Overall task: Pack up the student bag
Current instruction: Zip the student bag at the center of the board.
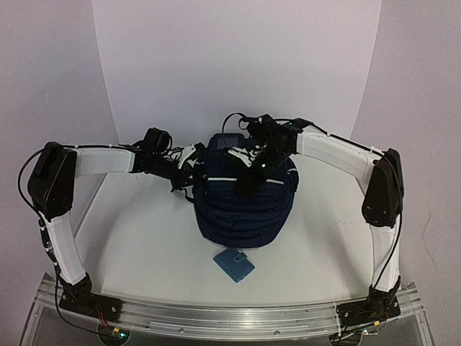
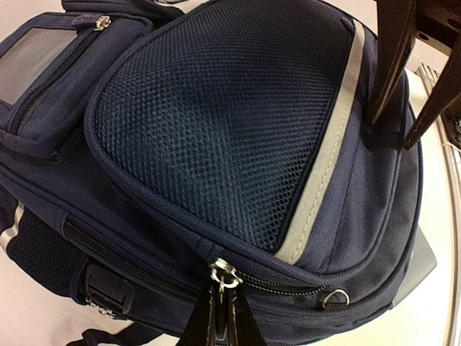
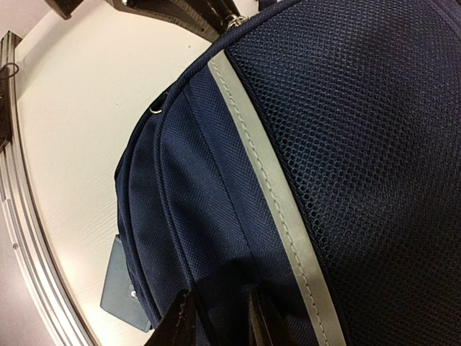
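Observation:
The student bag (image 1: 241, 205), dark navy with pale stripes, lies in the middle of the table. My left gripper (image 1: 193, 168) is at its left side. In the left wrist view this gripper (image 2: 222, 317) is shut on the metal zipper pull (image 2: 225, 276) at the end of a closed zipper below the mesh pocket (image 2: 230, 122). My right gripper (image 1: 253, 170) rests on top of the bag. Its fingertips (image 3: 180, 324) press into the navy fabric (image 3: 194, 216) beside the grey stripe (image 3: 274, 187), still partly open and closing.
A small light-blue wallet (image 1: 234, 265) lies on the table just in front of the bag, its corner tucked by the bag's edge (image 3: 119, 288). The metal rail (image 1: 230, 317) runs along the near edge of the table.

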You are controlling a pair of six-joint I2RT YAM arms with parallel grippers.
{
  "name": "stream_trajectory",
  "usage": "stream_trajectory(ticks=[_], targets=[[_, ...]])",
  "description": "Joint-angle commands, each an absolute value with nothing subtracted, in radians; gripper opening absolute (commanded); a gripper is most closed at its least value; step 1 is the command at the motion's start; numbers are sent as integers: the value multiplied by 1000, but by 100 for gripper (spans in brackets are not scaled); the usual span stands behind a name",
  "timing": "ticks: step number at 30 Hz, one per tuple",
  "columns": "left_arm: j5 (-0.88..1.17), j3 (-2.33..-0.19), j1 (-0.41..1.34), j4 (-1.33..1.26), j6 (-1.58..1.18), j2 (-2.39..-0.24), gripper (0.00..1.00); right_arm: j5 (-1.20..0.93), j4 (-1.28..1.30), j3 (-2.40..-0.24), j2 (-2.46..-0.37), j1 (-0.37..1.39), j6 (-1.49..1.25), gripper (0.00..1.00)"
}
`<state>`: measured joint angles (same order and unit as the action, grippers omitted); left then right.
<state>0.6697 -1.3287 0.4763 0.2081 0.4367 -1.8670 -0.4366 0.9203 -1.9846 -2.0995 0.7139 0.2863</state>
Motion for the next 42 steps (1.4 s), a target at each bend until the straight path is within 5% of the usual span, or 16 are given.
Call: stream_trajectory(ticks=[1,12,30,35,42], targets=[[666,-1292,475,210,407,-1763,0,-368,898,-1977,-2100,701,279,23],[553,-1197,544,244,362,-1664,0,-310,818,-1953,-2113,702,210,8],[375,-1122,794,193,249,-1599,0,-334,775,-1980,-2136,701,128,7],[309,-1221,834,295,185,-1648,0,-384,775,-1983,-2113,701,105,11],[228,-1176,811,247,87,-1634,0,-584,775,-1913,-1977,594,26,29]])
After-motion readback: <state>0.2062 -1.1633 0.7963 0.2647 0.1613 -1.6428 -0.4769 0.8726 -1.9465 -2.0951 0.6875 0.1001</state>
